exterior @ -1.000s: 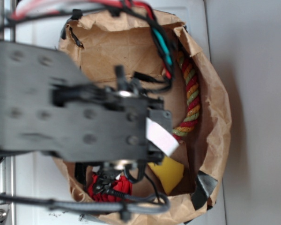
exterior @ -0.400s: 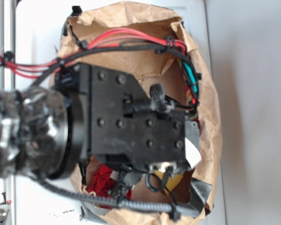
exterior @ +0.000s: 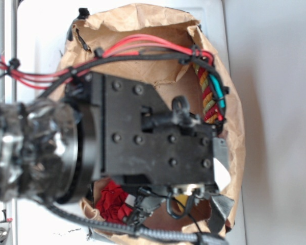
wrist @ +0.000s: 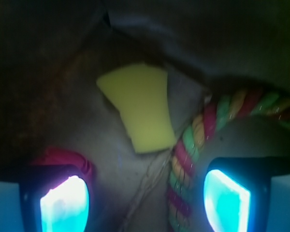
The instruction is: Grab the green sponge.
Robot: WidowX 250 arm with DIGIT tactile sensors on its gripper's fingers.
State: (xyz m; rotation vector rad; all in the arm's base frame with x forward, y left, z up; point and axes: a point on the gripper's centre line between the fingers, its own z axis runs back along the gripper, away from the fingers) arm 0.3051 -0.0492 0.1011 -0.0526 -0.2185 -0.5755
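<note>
While the gripper (wrist: 145,200) hangs with its two glowing fingers (wrist: 65,205) spread wide and empty, the green sponge (wrist: 140,106), a smooth yellow foam block with angular edges, lies flat on the creased floor of the brown paper bag (exterior: 234,132), ahead of the fingers. Beside it curves a twisted red, yellow and green rope (wrist: 193,145), near the bag's crumpled wall; a red ruffled cloth (exterior: 112,199) sits at the opposite side.

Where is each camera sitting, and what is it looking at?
Exterior view: sits above, looking straight down on the paper bag; the robot's black arm and cables fill the middle, hiding most of what is inside.
Wrist view: rides on the arm, looking down into the bag at the green sponge, which is really yellow; both fingers of the open claw glow at the bottom corners.
Both views show the sponge, the twisted rope and the red cloth ball.
</note>
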